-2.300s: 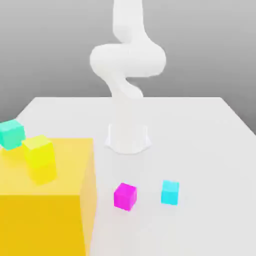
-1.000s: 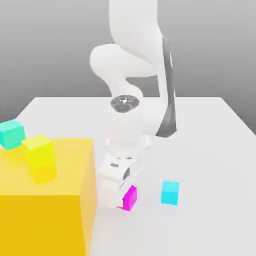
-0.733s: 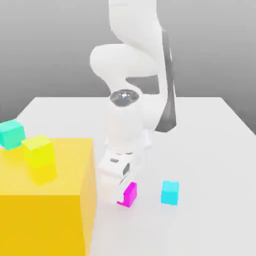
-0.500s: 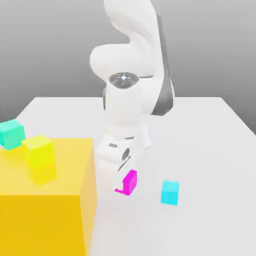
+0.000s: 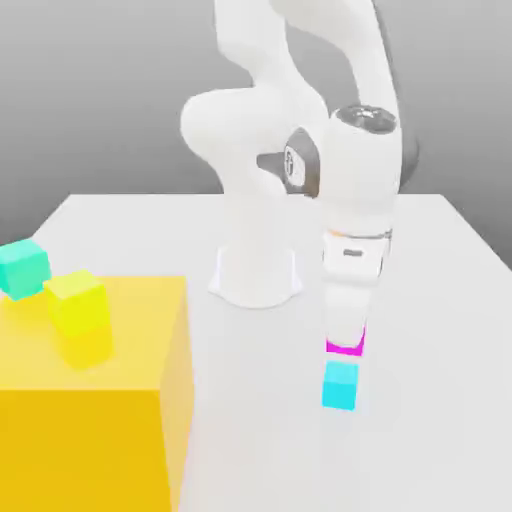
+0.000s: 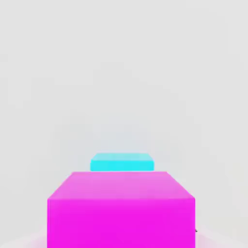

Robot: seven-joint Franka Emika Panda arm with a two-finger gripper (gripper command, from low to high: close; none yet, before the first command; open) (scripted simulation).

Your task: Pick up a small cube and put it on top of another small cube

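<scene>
Resting on the white table (image 5: 440,300), toward the exterior view's left: big yellow block (image 5: 95,400), carrying a small yellow cube (image 5: 78,300), with a teal cube (image 5: 22,267) just behind. Hanging over the table's right part: gripper (image 5: 346,345), jaws clamped on the magenta cube (image 5: 345,348). Sitting directly underneath, apart from it: cyan cube (image 5: 340,386).

This was a simulated test scene rather than any lived-in room: a flat, featureless white tabletop (image 5: 440,300) sat before a blank grey gradient backdrop (image 5: 100,90). Everything on it was plain and untextured (a big glossy yellow block (image 5: 90,420), a small teal cube (image 5: 22,268)), beside a smooth white robot arm (image 5: 258,120).
</scene>
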